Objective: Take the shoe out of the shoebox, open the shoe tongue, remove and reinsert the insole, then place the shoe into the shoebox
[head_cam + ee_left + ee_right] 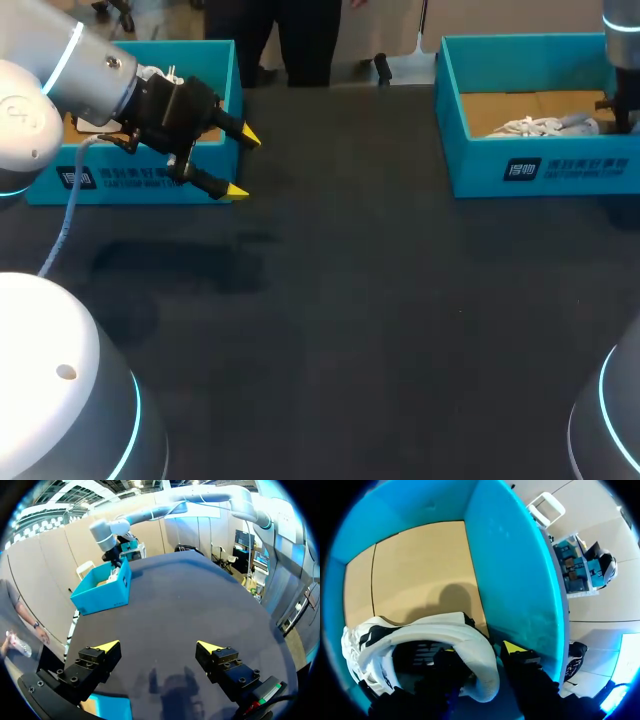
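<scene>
Shoebox (540, 170): teal, open-topped, at the table's (380, 300) far right corner; bare tan cardboard floor shows in its left half.
Shoe (545, 125): white and grey, lying inside the shoebox toward its right end, laces bunched on top. In the right wrist view the shoe (420, 632) sits close to the teal wall (515, 570), its padded collar uppermost.
Right gripper (480, 650): down inside the shoebox at the shoe's collar, near the wall. I cannot tell if it has closed on the shoe.
Right arm (622, 60): enters at the far right edge and drops into the shoebox; its lower part is cut off in the head view.
Second teal box (130, 182): far left of the table; the left arm (90, 70) covers most of it, so its contents cannot be made out.
Left gripper (242, 163): spread wide and holding nothing, above the table just beside the second box's right corner, pointing toward the middle.
Open room: a broad dark stretch of table lies between the two boxes and toward the near edge. In the left wrist view the shoebox (102, 597) stands well apart, across the table (190, 605) ahead of the left gripper (157, 646).
Hard to make out: the shoe's tongue and insole.
</scene>
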